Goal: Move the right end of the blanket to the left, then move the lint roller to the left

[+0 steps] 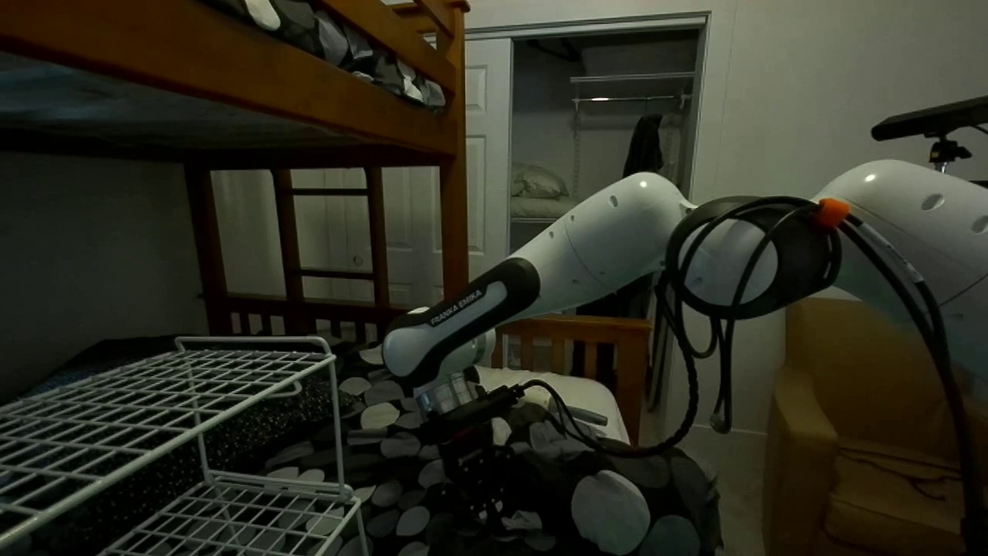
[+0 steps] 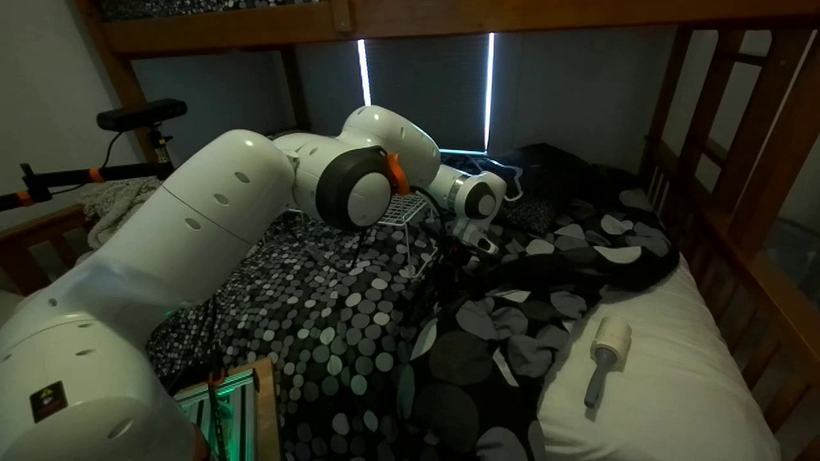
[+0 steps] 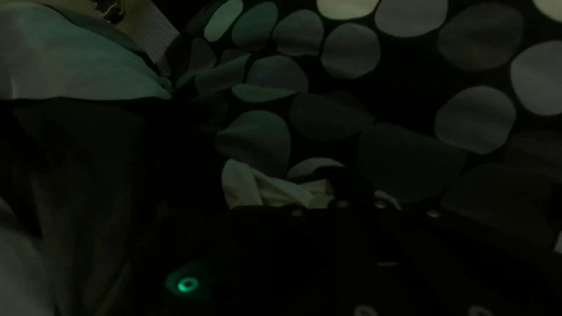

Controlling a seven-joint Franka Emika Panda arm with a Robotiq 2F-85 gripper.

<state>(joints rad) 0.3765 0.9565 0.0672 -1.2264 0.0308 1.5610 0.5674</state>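
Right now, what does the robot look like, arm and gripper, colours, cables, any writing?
The arm is glossy and rounded, white with black, and carries FRANKA EMIKA lettering. Black cables loop along it, caught by an orange band; a dark square label sits on its lower part. The gripper looks black with small pale dots, though too dim for its outline.

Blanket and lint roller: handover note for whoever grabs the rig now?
End effector: down at the blanket; shut, too dark to tell if gripping something thin.
Blanket: rumpled, its edge lying along the pale sheet.
Lint roller: on the pale sheet, apart from the end effector.
Done: can't confirm the blanket move.
Left: probably finish the blanket, then move the lint roller left.
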